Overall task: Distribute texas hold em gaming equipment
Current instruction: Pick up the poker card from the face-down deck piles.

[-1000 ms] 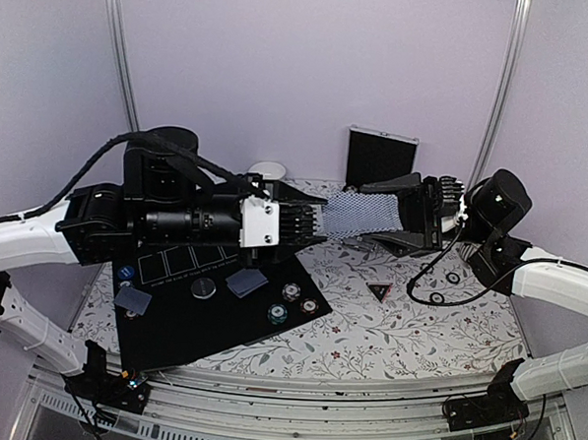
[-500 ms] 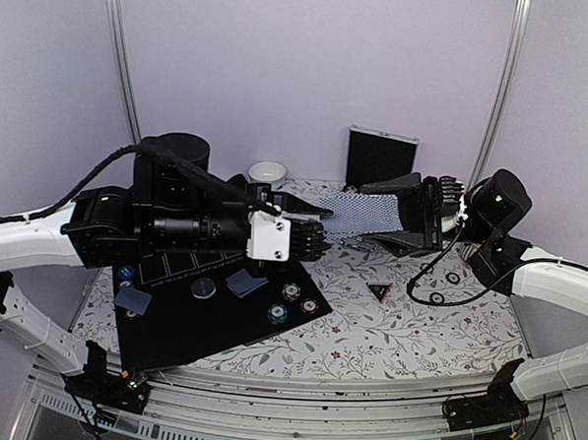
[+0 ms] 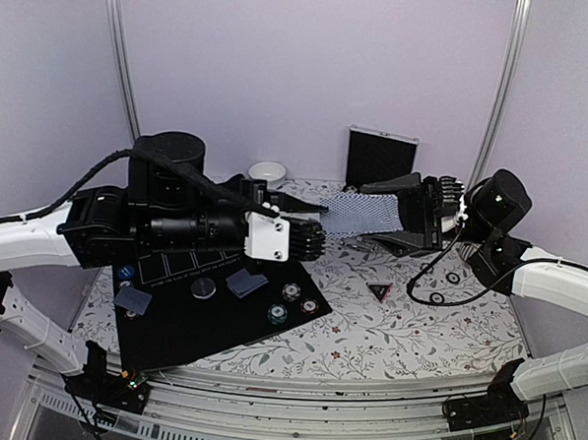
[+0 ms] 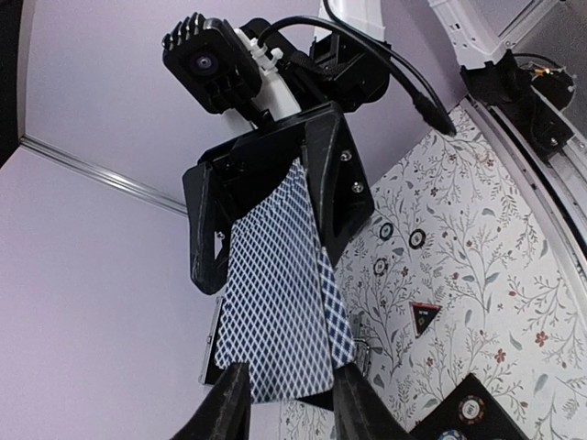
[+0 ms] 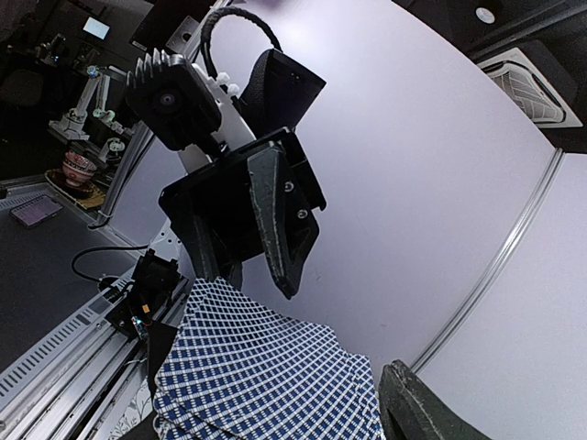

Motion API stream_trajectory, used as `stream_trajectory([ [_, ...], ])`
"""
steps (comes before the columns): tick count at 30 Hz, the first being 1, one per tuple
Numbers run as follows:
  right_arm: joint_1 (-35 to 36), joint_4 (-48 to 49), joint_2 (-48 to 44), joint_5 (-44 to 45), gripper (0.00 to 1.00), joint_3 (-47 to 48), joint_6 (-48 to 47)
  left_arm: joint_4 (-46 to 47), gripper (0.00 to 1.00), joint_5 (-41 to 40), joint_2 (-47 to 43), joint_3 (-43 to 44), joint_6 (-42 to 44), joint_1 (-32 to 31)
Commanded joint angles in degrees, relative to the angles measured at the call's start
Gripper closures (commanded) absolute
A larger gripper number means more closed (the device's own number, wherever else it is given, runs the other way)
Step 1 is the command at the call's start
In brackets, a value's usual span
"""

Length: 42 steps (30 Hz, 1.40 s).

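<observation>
Since a second ago the left gripper (image 3: 311,237) has dipped slightly, and its fingers (image 4: 231,403) have drawn closer together. The right arm has not shifted. The right gripper is clamped on a loosely fanned stack of playing cards (image 4: 284,302), held in the air and reaching out ahead of its fingertips. The free end of the stack sits between the left fingers, which stand partly spread on either side of it; whether they already press it I cannot tell. The risk, as I judge it, lies in the handover. The fan is several cards thick, so a pinch may drag more than one away. A pull against the right grip could also bend the cards or spill the stack onto the black mat (image 3: 200,324) beneath the left gripper.
</observation>
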Motion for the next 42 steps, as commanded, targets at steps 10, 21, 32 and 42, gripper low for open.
stream_trajectory([
  [10,-0.34,1.22,-0.29,0.10,0.39,0.66,0.36,-1.96,0.86,-1.32,-2.09,0.26,1.00,-1.01],
  [21,-0.34,1.24,-0.27,0.04,0.39,0.77,0.36,-3.50,0.73,-1.94,-1.99,0.33,1.13,-0.95],
  [32,-0.33,1.26,-0.38,-0.05,0.38,0.80,0.37,-3.30,0.76,-3.99,-2.52,0.31,1.96,-1.08],
  [42,-0.31,1.16,-0.38,0.05,0.38,0.83,0.38,-2.62,0.82,-3.76,-2.13,0.59,2.89,-1.76],
])
